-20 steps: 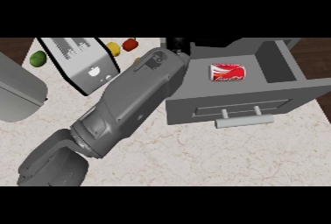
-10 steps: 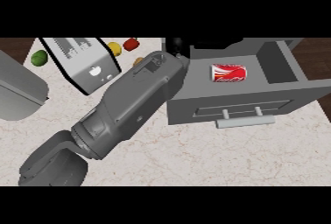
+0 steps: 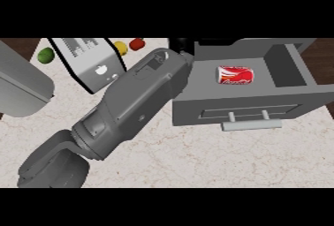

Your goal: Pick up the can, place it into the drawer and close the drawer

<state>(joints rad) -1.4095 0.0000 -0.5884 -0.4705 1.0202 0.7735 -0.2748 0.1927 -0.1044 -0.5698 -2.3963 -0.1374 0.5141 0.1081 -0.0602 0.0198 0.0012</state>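
The red can [image 3: 235, 75] lies on its side inside the open grey drawer [image 3: 287, 95], around the middle of its width. The drawer's front with its pale handle [image 3: 251, 125] faces the counter's near side. My left forearm crosses the view from the lower left up to the drawer's back left corner. Only a black bit of the left hand [image 3: 184, 46] shows there, beside the drawer and apart from the can. At the left edge a large grey object stands on the counter; the right hand is out of view.
A white boxy appliance [image 3: 91, 62] stands at the back left, right next to my forearm. A green fruit [image 3: 46, 54] lies to its left, a yellow one [image 3: 120, 46] and a red one [image 3: 137, 43] to its right. Marbled counter [image 3: 215, 159] spreads in front of the drawer.
Hardly anything differs: my left forearm has shifted only slightly beside the drawer. The can lies in the same spot and the drawer stands just as far open.
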